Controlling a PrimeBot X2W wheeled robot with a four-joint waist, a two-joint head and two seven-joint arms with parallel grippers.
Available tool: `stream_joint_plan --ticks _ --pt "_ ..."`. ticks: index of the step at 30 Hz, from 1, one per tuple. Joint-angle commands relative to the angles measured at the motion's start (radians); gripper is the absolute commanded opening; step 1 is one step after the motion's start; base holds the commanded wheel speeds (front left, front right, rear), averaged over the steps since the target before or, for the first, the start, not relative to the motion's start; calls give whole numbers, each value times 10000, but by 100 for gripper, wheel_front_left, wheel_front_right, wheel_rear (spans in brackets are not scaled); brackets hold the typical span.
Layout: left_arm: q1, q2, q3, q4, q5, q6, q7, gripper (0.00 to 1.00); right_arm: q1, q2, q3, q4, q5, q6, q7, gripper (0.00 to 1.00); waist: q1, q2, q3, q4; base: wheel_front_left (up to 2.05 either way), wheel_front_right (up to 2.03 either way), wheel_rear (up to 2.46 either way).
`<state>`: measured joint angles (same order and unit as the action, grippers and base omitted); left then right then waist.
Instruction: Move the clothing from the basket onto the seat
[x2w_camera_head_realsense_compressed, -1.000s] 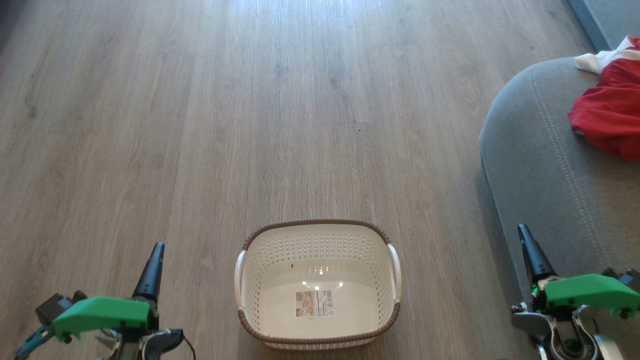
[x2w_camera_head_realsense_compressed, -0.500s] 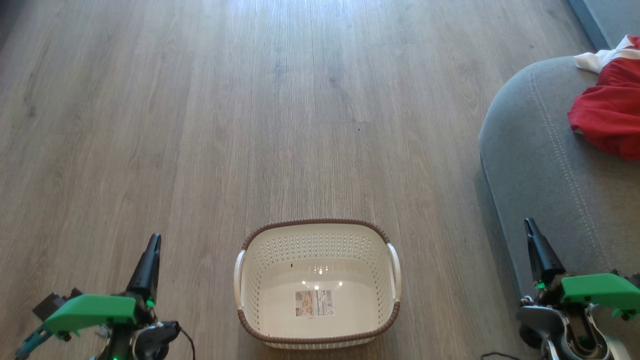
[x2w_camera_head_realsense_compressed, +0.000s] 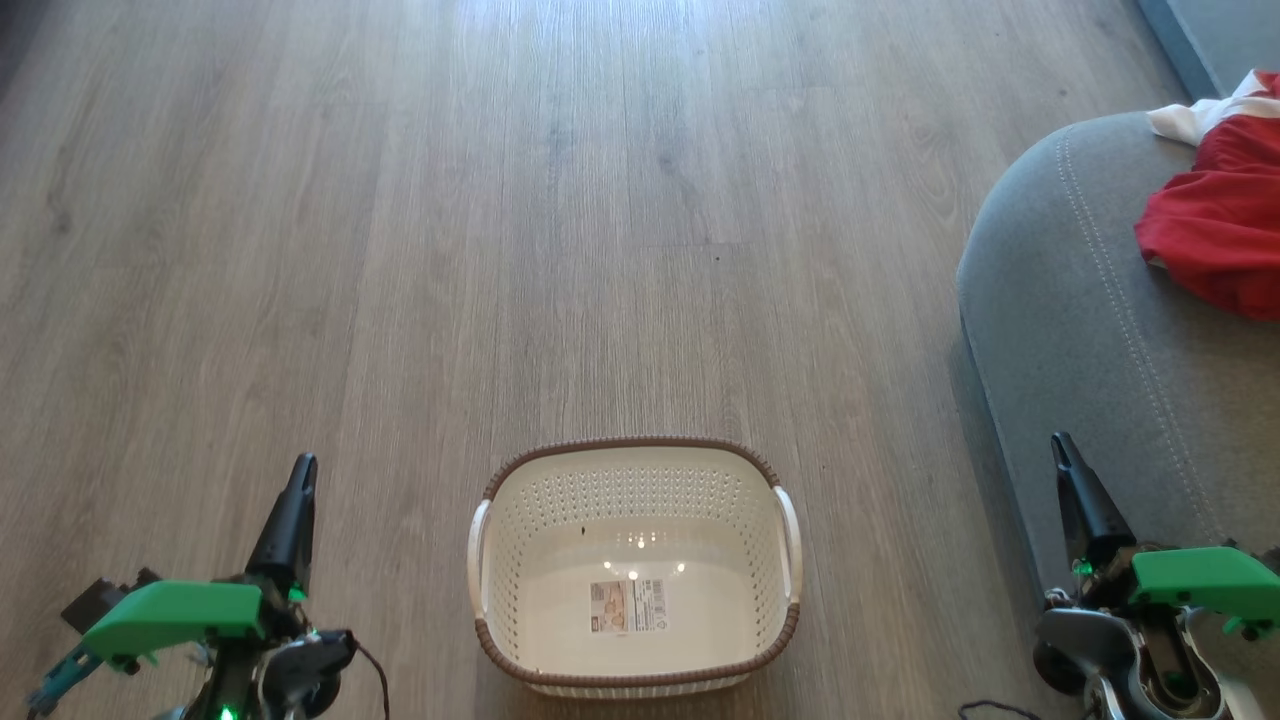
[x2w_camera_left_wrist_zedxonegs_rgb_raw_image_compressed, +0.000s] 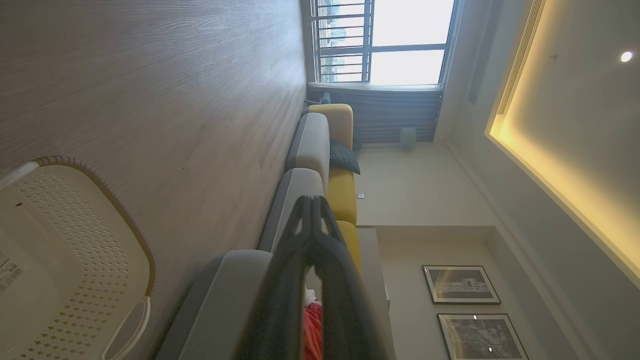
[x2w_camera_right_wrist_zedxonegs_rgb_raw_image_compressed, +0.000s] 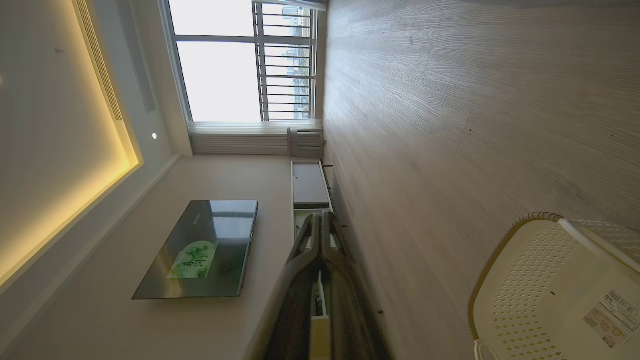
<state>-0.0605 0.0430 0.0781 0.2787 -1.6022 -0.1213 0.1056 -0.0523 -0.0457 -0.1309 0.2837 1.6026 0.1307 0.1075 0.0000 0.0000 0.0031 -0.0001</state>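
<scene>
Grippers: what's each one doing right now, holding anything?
Left gripper: closed, empty.
Right gripper: closed, empty.

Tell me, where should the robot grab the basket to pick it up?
Probably the white side handles: each sticks out from the brown rim with a gap behind it. The basket stands upright on the floor, so come down from above, at its left and right sides.
</scene>
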Motion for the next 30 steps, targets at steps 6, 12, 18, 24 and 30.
stream_joint_plan --ticks 6,12,18,24,30 --pt "-476 72 359 -333 -62 -94 79 0 -557 -45 170 -389 60 0 58 0 0 0 0 1 0 0 0" --pt "-476 72 359 -333 -63 -94 78 0 -556 -45 170 -389 60 0 58 0 0 0 0 1 0 0 0" --pt "-476 72 358 -333 -63 -94 78 0 -556 -45 170 -389 60 0 58 0 0 0 0 1 0 0 0" --pt "-476 72 358 -333 -63 -94 78 0 -556 -45 170 -389 60 0 58 0 0 0 0 1 0 0 0" --pt "-476 72 358 -334 -63 -94 78 0 -556 -45 171 -389 61 0 58 0 0 0 0 1 0 0 0"
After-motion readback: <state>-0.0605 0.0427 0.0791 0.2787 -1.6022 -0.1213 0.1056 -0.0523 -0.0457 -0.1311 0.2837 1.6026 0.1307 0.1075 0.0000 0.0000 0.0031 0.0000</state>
